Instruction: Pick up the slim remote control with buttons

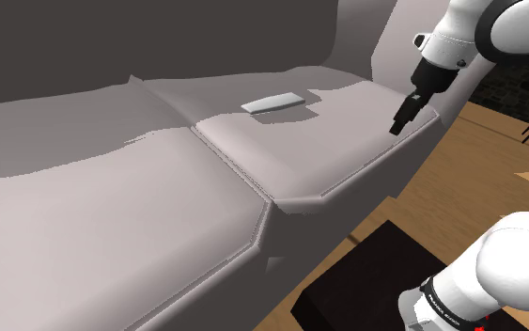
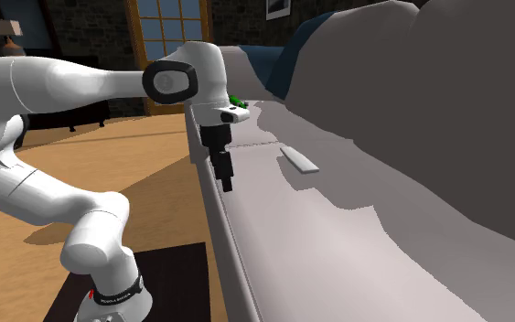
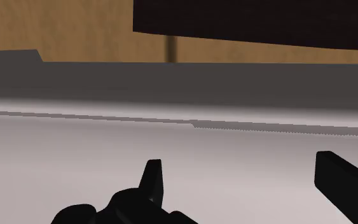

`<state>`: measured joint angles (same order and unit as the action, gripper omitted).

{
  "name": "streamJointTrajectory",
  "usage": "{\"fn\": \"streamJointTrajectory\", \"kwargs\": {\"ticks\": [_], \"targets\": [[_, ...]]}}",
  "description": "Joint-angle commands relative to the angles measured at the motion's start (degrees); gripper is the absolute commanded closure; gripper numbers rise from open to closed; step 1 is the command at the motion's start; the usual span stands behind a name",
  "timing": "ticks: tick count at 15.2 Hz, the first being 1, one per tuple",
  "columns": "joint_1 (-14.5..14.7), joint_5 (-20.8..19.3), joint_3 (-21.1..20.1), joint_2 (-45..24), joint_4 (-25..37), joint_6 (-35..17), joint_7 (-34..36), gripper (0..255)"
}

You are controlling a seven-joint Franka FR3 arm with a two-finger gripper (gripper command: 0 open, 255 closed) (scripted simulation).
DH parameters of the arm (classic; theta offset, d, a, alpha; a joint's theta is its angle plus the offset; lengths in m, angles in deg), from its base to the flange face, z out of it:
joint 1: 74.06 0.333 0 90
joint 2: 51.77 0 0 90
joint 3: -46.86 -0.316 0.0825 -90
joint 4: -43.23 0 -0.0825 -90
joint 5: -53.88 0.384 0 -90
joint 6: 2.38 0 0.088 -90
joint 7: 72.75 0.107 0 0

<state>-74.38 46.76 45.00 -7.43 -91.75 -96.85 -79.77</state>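
Approach step: gripper (image 1: 400, 125) open, empty, over sofa (image 1: 112, 216) front edge; nxt shift to remote (image 1: 273, 102) nr seat's back edge, then descend.

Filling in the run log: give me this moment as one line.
gripper: open, empty, by sofa front edge | remote control: flat on seat cushion, untouched | phase: pre-grasp

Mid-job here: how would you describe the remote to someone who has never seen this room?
Start at the big pale grey sofa. On the seat cushion nearest the robot, towards the backrest, lies the remote. It is a slim, flat, light grey bar whose straight edges stand out against the rounded cushions.
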Motion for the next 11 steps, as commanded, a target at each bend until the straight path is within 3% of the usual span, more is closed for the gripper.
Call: {"fn": "streamJointTrajectory", "kwargs": {"ticks": [1, 11], "targets": [[0.0, 0.0, 0.0, 0.0, 0.0, 0.0, 0.0, 0], [7.9, 0.2, 6.7, -23.0, 18.2, -4.7, -28.3, 0]]}}
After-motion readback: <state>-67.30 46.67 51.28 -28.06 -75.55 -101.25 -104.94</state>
